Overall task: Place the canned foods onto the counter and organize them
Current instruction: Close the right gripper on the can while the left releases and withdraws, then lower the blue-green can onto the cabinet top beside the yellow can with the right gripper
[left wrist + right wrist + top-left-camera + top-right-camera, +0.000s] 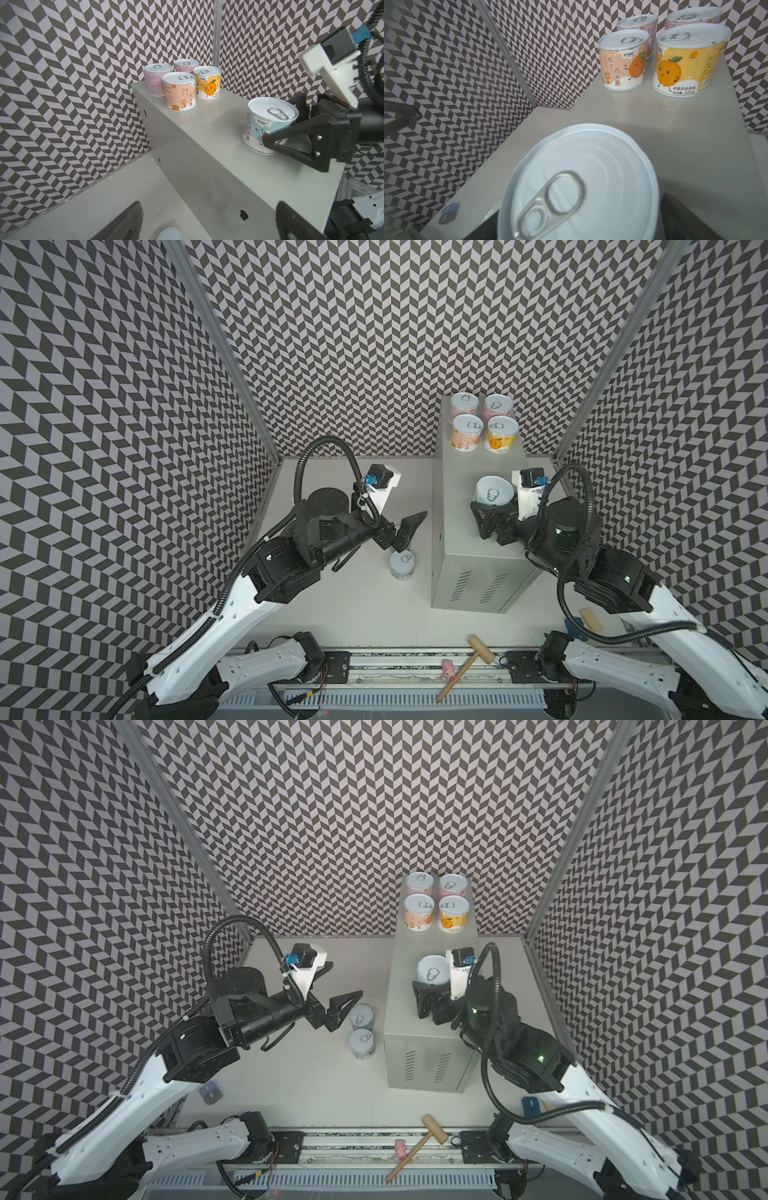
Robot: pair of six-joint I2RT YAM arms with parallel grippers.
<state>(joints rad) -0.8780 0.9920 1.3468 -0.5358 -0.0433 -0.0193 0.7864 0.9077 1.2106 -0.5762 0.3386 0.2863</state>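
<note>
On grey cabinet (457, 497), frame right: four cans (467, 427) clustered, blue can (493, 490) inside jaws of released right tool (278, 121). Left tool (347, 1011) released, empty, above two cans (361, 1042) on white tabletop (311, 1085).

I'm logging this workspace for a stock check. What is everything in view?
counter: one, light grey, on the white table, right of middle.
pink cans: two, pink, counter's far end.
peach can: one, peach, in front of them.
yellow can: one, yellow, beside the peach can.
blue-white can: one, pale blue, mid-counter.
table cans: two, blue-white, on the table left of the counter.
mallet: one, wooden, front rail.
pink toy: one, pink, beside the mallet.
wooden block: one, tan, front right.
left gripper: one, black, open, above the table cans.
right gripper: one, black, open, astride the blue-white can.
</note>
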